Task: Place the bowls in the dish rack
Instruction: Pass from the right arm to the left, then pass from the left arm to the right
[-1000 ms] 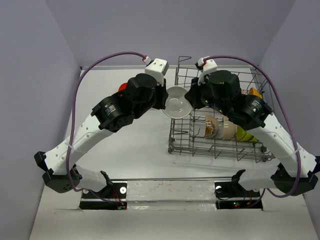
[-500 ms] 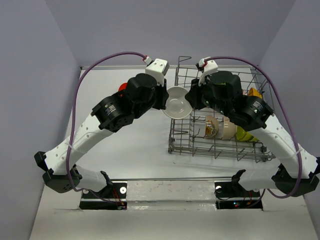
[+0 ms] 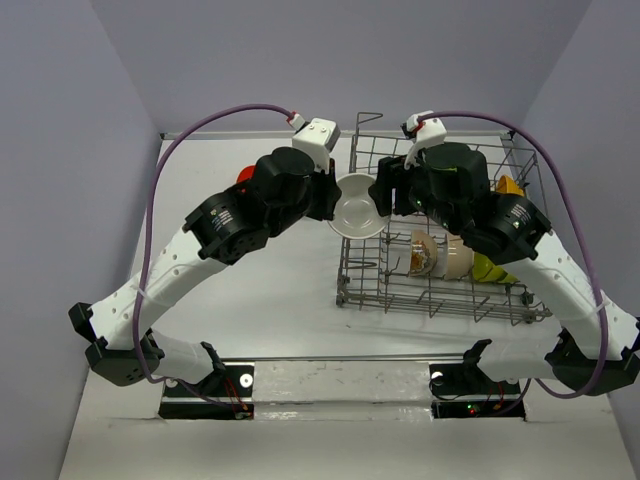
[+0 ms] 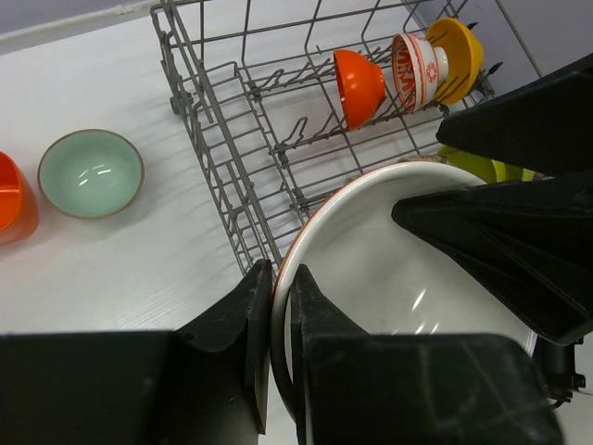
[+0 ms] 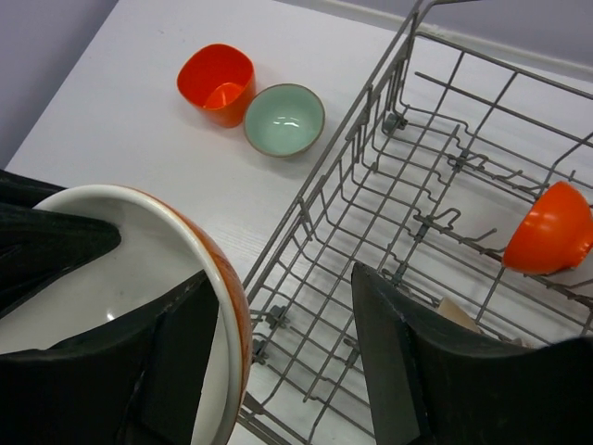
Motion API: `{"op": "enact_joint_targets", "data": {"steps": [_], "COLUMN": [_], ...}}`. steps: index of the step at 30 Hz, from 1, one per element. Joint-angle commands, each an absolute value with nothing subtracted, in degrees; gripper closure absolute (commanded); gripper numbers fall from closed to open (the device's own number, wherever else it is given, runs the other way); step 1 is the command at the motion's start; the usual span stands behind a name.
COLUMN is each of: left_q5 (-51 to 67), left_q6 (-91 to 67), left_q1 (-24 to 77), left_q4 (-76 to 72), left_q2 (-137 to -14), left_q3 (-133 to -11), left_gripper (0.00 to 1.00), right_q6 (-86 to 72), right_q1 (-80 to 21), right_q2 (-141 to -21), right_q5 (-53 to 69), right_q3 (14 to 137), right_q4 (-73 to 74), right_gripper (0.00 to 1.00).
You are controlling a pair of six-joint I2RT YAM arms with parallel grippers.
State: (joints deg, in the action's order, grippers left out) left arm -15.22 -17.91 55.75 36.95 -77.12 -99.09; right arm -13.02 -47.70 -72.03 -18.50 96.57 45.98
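Top view: your left fingers (image 3: 332,198) are clamped on the left rim of the white glossy orange-rimmed bowl (image 3: 358,207). The bowl is held high above the left side of the grey wire dish rack (image 3: 440,292). Your right fingers (image 3: 386,195) meet the bowl from the right.

Left wrist view: the left fingers pinch the rim tightly.

Right wrist view: the right fingers stand wide apart, straddling the opposite rim and gripping nothing.

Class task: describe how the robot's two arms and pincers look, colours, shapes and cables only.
The left arm and right arm have white tubular links and bulky black rounded joints. A purple cable loops to each wrist. The left pincer and right pincer each have two flat, tapering black fingers.
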Motion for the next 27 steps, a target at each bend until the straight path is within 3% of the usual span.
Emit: {"op": "enact_joint_targets", "data": {"steps": [1,9,18,27], "left_q5": [-15.29,-16.0,-16.79,-11.43], "left_q6": [-18.46,-18.46,-16.35,-14.06], "left_q1": [55.63,55.63,54.41,52.12], "left_q4": [33.66,33.93,35.68,42.44], "left_q2": [-75.32,-77.34,-86.04,-99.92], "left_q3": [-99.23,-99.05,-106.69,-127.85], "left_gripper": [1.0,1.0,1.0,1.0], "right_q6": [-12.39,-9.58,-8.0,-6.59], "right_q1": [-47.72,-47.72,-47.72,-47.72], "right_q2": [-70.23,-67.15,-67.15,-68.55], "right_q5": [-26.0,-25.86,-24.26,-14.94], "right_q3": [98.08,105.8,107.84,105.65], "right_q4": [44.65,47.19,49.39,48.34], "right_gripper": [0.34,0.35,0.35,0.36]}}
